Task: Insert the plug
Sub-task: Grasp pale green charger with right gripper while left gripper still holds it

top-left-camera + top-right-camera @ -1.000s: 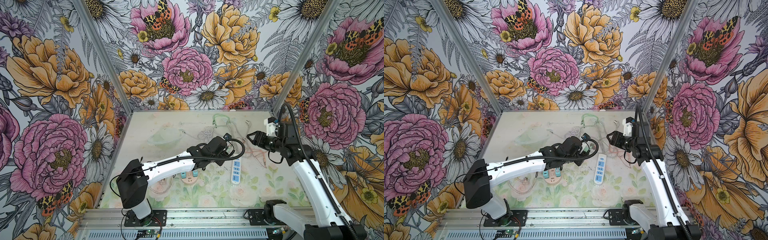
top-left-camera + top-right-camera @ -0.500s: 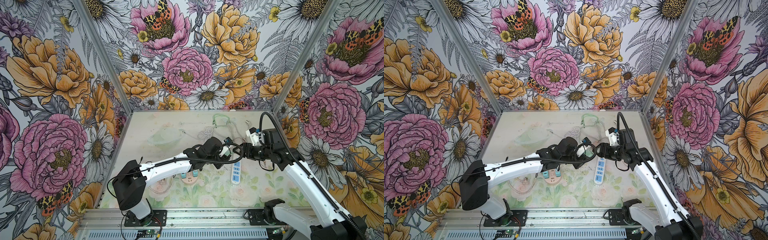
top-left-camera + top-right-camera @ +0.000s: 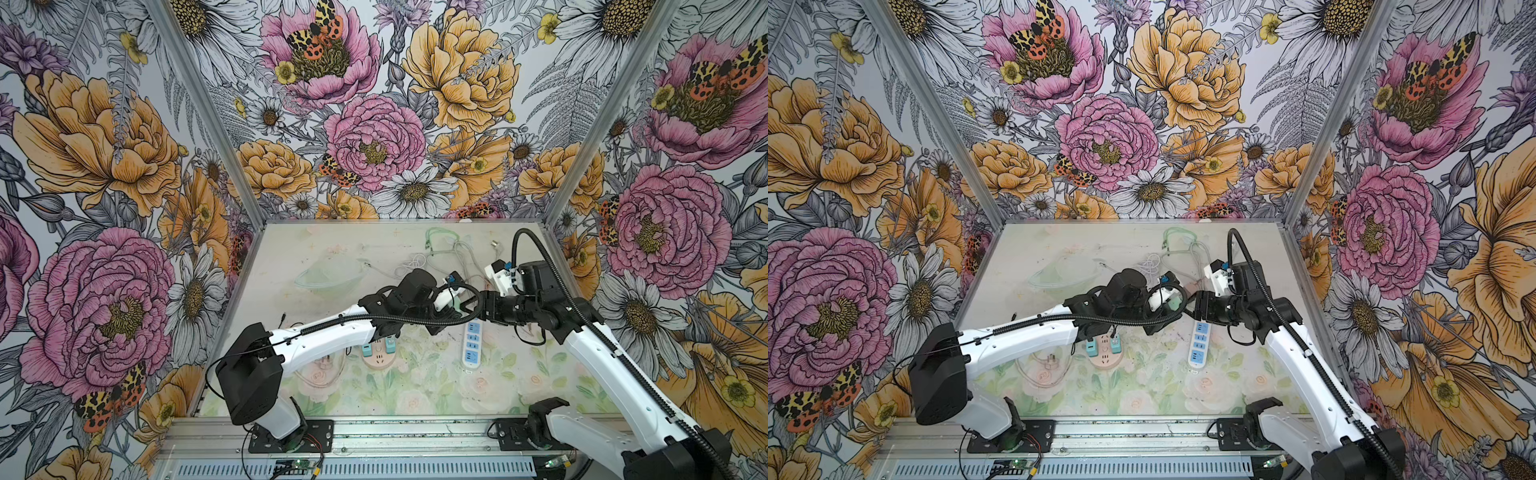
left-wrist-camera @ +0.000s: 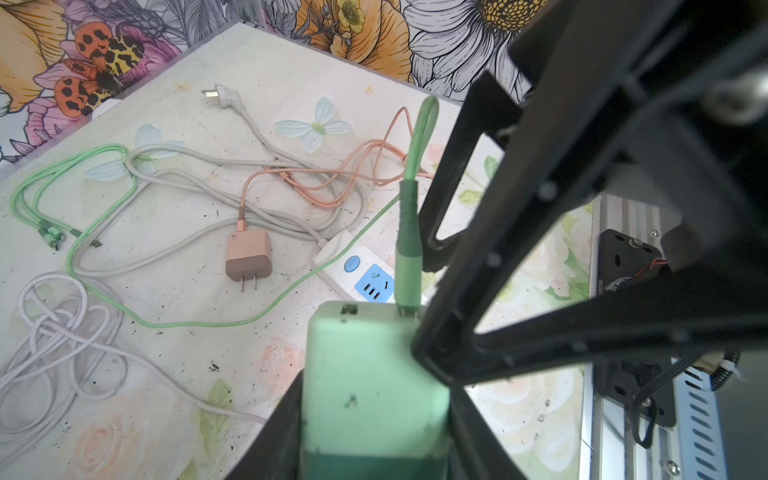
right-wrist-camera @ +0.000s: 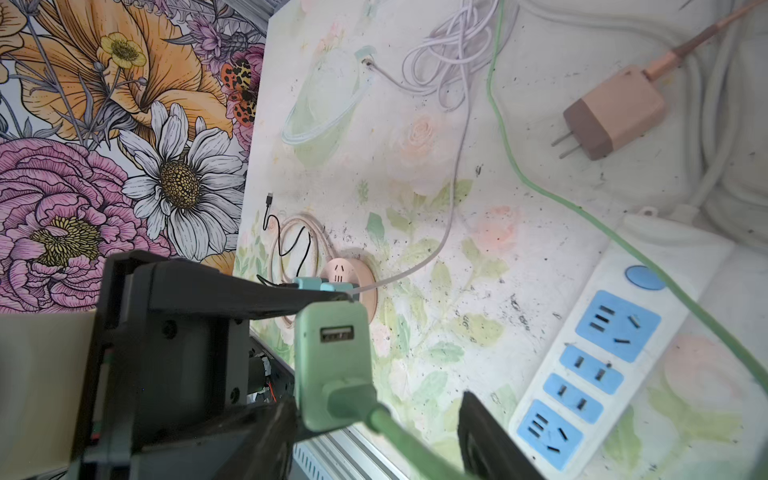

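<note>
Two stages seem involved, and one looks done: the green USB connector sits seated in the mint charger, next to its empty second port. The left gripper has its jaws clamped on the charger body, held above the worktop near the white power strip. The right gripper has its jaws parted astride the connector, gripping nothing. Pushing the charger into a blue socket probably remains.

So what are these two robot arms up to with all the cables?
The left gripper holds a green charger in the air near the white power strip. The right gripper is open, its fingers either side of the green cable plugged into that charger. The strip's sockets are empty.
</note>
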Robot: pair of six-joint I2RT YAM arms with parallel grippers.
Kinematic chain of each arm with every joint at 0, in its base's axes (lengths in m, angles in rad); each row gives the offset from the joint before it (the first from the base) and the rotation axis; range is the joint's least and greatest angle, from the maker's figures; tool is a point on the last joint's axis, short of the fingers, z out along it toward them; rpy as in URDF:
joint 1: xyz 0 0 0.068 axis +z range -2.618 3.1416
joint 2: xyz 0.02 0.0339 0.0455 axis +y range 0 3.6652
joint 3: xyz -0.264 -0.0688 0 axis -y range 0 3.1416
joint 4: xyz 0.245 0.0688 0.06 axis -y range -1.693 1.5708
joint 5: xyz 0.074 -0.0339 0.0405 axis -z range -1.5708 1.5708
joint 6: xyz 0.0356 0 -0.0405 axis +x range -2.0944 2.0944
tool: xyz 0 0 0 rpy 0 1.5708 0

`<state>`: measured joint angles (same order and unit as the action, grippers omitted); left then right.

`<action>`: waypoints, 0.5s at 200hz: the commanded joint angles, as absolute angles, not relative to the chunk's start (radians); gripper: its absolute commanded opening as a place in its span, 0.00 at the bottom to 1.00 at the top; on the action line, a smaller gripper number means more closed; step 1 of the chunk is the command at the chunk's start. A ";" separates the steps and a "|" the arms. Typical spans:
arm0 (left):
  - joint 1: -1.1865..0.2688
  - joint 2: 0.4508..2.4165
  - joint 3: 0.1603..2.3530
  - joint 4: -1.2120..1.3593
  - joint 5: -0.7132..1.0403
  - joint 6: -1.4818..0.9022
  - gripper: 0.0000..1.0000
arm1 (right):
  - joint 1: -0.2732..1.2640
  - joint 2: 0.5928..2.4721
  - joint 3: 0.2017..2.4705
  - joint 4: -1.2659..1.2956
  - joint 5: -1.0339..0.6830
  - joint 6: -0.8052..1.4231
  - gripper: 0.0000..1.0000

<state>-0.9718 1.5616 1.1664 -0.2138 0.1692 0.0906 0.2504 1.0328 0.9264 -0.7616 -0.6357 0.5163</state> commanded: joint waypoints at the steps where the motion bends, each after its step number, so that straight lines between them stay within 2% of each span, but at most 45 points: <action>1: -0.976 1.561 1.165 -0.146 0.219 0.116 0.44 | 0.259 1.033 0.896 -0.699 -0.682 0.540 0.63; 70: -0.976 1.570 1.168 -0.119 0.240 0.137 0.44 | 0.273 1.055 0.865 -0.645 -0.692 0.566 0.58; 100: -0.976 1.589 1.178 -0.098 0.253 0.143 0.44 | 0.274 1.065 0.856 -0.627 -0.693 0.587 0.50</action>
